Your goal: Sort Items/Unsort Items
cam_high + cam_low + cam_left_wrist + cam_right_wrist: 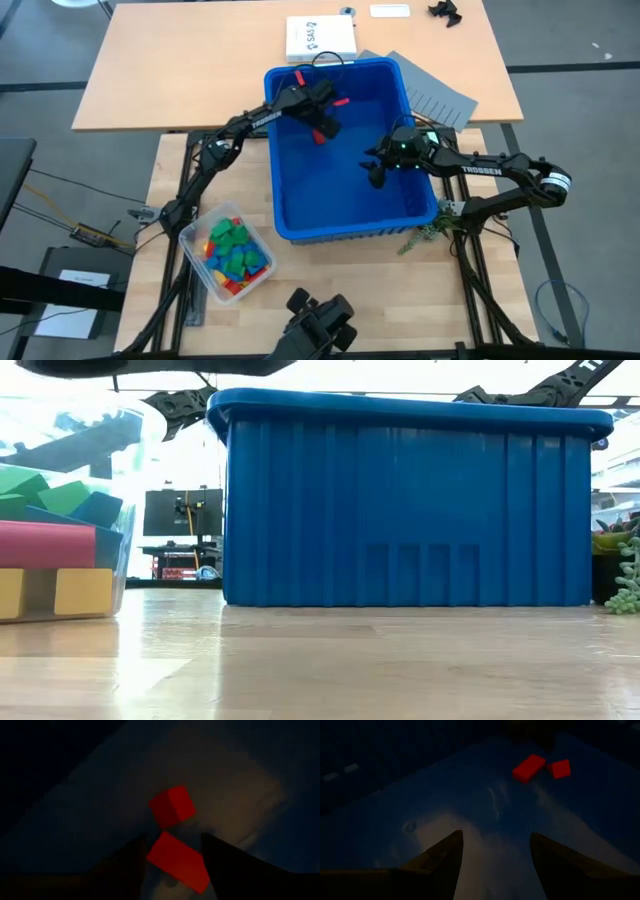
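Left arm reaches from the table's left edge over the far part of the blue bin's left rim, forearm angled down into it. Left gripper [172, 852] hangs low inside, toward the bin's far wall; its jaws stand parted, and a red block [177, 862] sits in the gap between them, tilted (whether either finger touches it I cannot tell). A second red block [171, 806] lies on the bin floor just ahead of those fingertips, apart from the first. In the high view one red piece [341, 101] shows just beyond this gripper.

Right arm comes in from the table's right side over the bin's right rim, elbow bent, wrist pointed toward the bin's middle. Right gripper [495, 857] hovers above bare floor, jaws apart with nothing between them. Both red blocks lie well ahead of its fingers [445, 857], side by side but not touching.

Materials: bin is smooth moulded plastic, rectangular, ribbed on its outer wall (low view), glossy floor inside. Red blocks are matte, hard-edged; one brick-like, the other more cube-like.

Remaining blocks [232, 250] in green, blue, yellow and red are heaped in a clear tub [190, 240] on the wooden table [330, 270], well behind the left gripper, outside the bin's near-left corner. The tub has rounded corners.
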Motion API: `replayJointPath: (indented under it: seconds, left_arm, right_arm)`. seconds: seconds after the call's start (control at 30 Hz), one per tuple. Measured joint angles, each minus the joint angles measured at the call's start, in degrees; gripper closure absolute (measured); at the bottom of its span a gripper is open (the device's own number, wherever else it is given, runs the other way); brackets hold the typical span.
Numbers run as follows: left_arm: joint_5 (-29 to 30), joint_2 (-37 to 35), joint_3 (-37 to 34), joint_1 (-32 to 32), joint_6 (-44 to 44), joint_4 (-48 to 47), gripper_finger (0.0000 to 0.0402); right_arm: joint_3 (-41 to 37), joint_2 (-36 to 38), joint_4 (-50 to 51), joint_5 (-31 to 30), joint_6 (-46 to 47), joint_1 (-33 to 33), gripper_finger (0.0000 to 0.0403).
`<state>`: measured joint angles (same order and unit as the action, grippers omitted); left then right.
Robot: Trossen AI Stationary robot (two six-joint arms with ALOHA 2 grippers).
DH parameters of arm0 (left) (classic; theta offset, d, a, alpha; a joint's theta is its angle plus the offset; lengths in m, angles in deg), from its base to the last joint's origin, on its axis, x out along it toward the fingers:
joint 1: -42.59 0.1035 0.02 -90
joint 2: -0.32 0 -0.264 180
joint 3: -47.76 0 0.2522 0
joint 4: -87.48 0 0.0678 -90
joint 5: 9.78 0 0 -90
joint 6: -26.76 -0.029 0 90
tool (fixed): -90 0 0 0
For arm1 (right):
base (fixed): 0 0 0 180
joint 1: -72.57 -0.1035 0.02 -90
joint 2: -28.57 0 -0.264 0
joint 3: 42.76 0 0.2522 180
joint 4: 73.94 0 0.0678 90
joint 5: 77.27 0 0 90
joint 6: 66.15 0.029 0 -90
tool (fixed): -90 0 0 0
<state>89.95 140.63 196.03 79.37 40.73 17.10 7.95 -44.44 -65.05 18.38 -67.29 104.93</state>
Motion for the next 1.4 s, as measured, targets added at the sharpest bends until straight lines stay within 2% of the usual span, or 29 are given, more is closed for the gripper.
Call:
replayJointPath:
  seconds: [0.13, 0.27, 0.5, 0.83, 1.4]
  left_arm:
    - [-0.01, 0.24, -2.27, -0.24, 4.14, 0.50, 0.0178]
    - [0.01, 0.26, -5.00, -0.54, 7.03, 1.15, 0.0165]
    - [-1.85, 0.00, -9.09, -1.44, 10.30, 5.94, 0.0164]
    - [-5.91, 0.20, -9.43, -2.28, 10.43, 9.71, 0.0165]
    - [-5.14, 0.44, -11.23, -5.41, 10.32, 14.06, 0.0165]
  right_arm:
    - [0.00, 0.00, 0.48, 0.00, -0.02, 0.00, 0.0174]
    - [0.00, 0.00, 0.63, 0.00, -0.20, 0.00, 0.0174]
    - [0.00, 0.02, 0.82, -0.01, -0.71, 0.00, 0.0174]
    - [0.00, 0.02, 0.83, -0.02, -1.79, 0.00, 0.0174]
    - [0.00, 0.02, 0.77, -0.01, -1.62, 0.00, 0.0174]
